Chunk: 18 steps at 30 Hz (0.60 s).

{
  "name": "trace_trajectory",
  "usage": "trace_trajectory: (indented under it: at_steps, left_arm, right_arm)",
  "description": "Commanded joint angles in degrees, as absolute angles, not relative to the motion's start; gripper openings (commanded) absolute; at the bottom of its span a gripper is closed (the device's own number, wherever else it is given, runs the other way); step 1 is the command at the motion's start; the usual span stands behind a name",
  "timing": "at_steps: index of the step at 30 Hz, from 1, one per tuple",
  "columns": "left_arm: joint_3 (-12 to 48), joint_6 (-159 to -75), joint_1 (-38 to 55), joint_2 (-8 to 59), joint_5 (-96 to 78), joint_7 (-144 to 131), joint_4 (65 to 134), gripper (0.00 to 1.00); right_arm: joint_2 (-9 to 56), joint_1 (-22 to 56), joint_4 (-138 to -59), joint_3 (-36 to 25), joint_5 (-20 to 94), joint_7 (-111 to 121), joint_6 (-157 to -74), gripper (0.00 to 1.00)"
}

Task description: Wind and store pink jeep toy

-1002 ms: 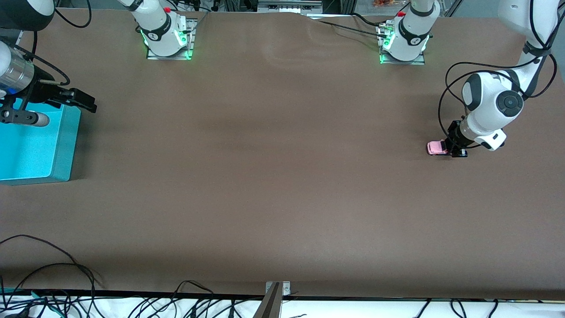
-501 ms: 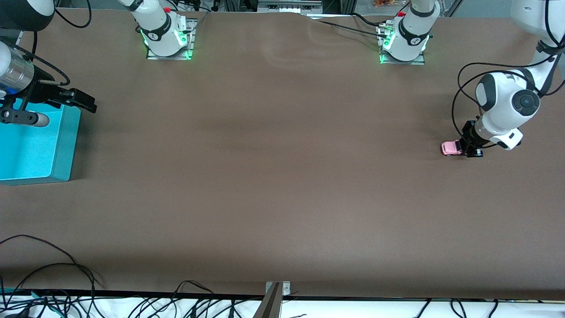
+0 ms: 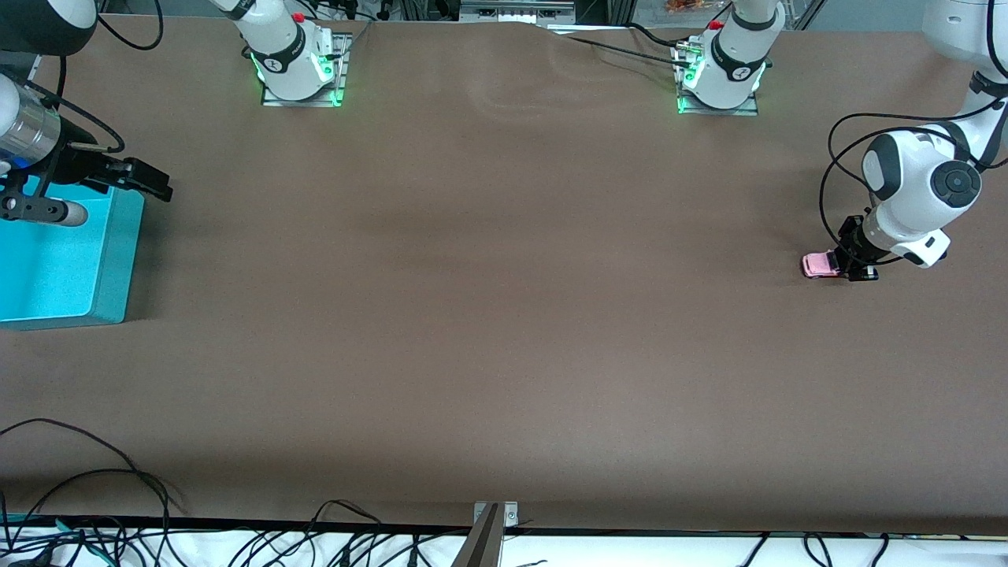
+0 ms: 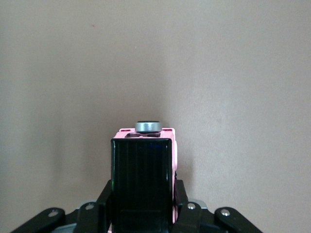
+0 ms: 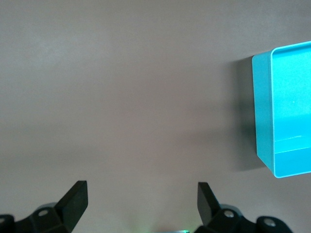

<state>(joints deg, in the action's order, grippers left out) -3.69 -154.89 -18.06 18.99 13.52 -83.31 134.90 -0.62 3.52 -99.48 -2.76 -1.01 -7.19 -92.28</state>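
Observation:
The pink jeep toy (image 3: 817, 264) is low on the brown table at the left arm's end, and my left gripper (image 3: 852, 270) is shut on it. In the left wrist view the jeep (image 4: 142, 170) fills the space between the black fingers (image 4: 104, 195). Its black roof faces the camera, and a grey round part (image 4: 148, 126) shows at its pink end. My left gripper (image 4: 142, 193) grips its sides. My right gripper (image 3: 146, 180) hangs open and empty by the edge of the teal box (image 3: 71, 268); the right wrist view shows only bare table in that gripper (image 5: 142, 188).
The teal box (image 5: 286, 111) stands open-topped at the right arm's end of the table. Both arm bases (image 3: 299, 63) stand along the table edge farthest from the front camera. Cables (image 3: 94, 504) lie along the edge nearest to it.
My left gripper has slid the pink jeep along the table toward the left arm's end. The right arm has not moved.

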Motion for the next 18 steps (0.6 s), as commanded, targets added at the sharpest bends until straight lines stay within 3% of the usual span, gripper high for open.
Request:
trace_trajectory:
  at_steps: [1,11,18]
  left_arm:
    - [-4.22,-158.73,-19.86,28.04,17.75,-83.41,131.05,0.29]
    - [-5.88,-160.22,-21.01,28.13,19.59,-83.32,129.73,0.30]
    - [-6.86,-160.22,-21.01,27.86,22.06,-83.32,129.64,0.44]
  right_arm:
    - [0.18,3.69,-97.56,-2.90,-0.88,-8.09,-90.88,1.00]
    - [0.18,3.69,-97.56,-2.90,-0.88,-8.09,-90.97,1.00]
    - [0.18,3.69,-97.56,-2.90,-0.88,-8.09,-90.97,1.00]
